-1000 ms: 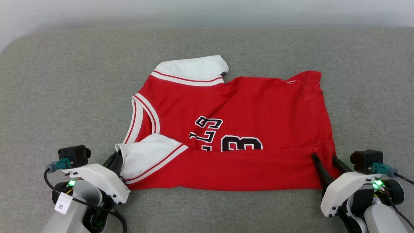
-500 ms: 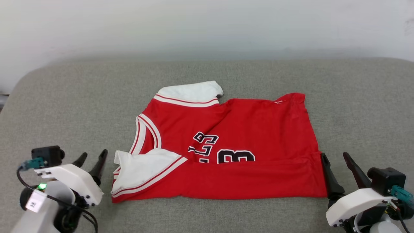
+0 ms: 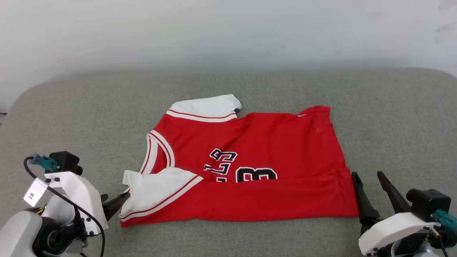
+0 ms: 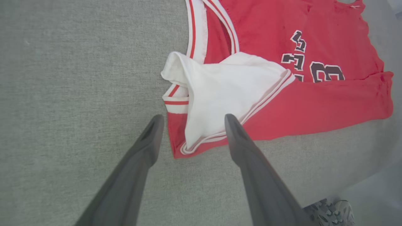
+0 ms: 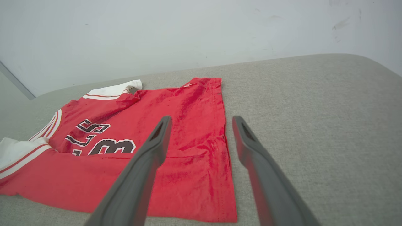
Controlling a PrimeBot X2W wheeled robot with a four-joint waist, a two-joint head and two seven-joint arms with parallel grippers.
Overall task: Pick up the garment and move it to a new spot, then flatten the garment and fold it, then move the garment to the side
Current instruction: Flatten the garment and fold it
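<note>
head, shirt: red shirt (image 3: 250, 142) lies on the grey cushion (image 3: 71, 117), roughly centred, collar to the robot's left. The near long edge is folded up over the bottom of the number (image 3: 255, 174). Near sleeve (image 3: 157, 187) lies on top, far sleeve (image 3: 207, 105) sticks out flat.
head, left gripper (image 3: 115, 198): low at the shirt's near-left corner, mostly hidden by its own white housing.
head, right gripper (image 3: 367, 176): fingers spread wide just beside the near-right corner, holding nothing.
left wrist: fingers wide apart and empty. They straddle the sleeve corner, and one overlaps the hem in the picture. Can't tell if it touches.
right wrist: fingers wide apart and empty, with the shirt's side edge running between them.
step: folding, I'd say. One lengthwise fold is down, the far half isn't done.
next: probably the left gripper takes hold of the near sleeve at the near-left corner, while the right one waits open beside the near-right corner.
</note>
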